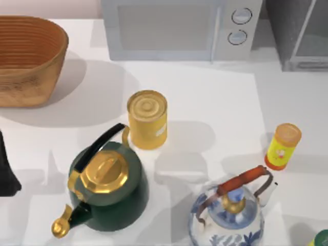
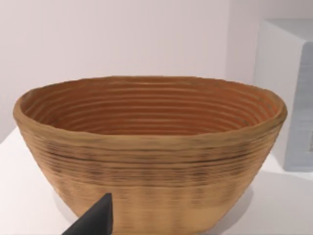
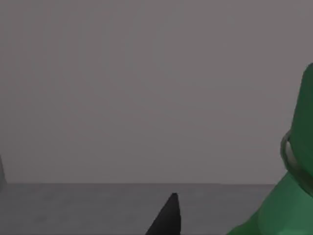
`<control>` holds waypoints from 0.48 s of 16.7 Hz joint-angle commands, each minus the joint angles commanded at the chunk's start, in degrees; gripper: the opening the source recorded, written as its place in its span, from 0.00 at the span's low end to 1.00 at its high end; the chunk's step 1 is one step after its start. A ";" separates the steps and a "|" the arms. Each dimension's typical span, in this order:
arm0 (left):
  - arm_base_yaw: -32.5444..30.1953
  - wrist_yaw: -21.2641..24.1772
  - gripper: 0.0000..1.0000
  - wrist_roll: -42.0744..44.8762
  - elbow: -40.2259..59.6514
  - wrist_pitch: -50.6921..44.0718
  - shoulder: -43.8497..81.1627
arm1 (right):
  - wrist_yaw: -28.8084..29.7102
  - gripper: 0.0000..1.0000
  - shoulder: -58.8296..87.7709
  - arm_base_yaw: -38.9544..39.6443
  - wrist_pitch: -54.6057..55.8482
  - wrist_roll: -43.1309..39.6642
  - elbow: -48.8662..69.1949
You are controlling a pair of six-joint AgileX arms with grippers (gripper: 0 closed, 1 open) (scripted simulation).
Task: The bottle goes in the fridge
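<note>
A green bottle [image 3: 288, 196] looms close beside my right gripper [image 3: 168, 218] in the right wrist view, showing its shoulder and neck ring; I cannot tell whether it is held. A green patch, probably a different thing [image 1: 321, 239], sits at the table's front right corner in the top view. The fridge [image 1: 300, 33], dark grey with a pale panel and silver bars, stands at the back right. My left gripper [image 1: 6, 174] is parked at the left edge, facing the basket.
A woven basket [image 1: 28, 59] is at the back left and a light grey microwave [image 1: 179, 28] at the back middle. A yellow can [image 1: 147, 119], a green kettle [image 1: 105, 187], a blue-white kettle [image 1: 230, 215] and a small yellow container with an orange cap [image 1: 282, 146] crowd the middle and front.
</note>
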 joint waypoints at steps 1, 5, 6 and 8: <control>0.00 0.00 1.00 0.00 0.00 0.00 0.00 | 0.00 0.91 0.00 0.00 0.00 0.00 0.00; 0.00 0.00 1.00 0.00 0.00 0.00 0.00 | 0.00 1.00 0.00 0.00 0.00 0.00 0.00; 0.00 0.00 1.00 0.00 0.00 0.00 0.00 | 0.00 1.00 0.00 0.00 0.00 0.00 0.00; 0.00 0.00 1.00 0.00 0.00 0.00 0.00 | 0.00 1.00 0.00 0.00 0.00 0.00 0.00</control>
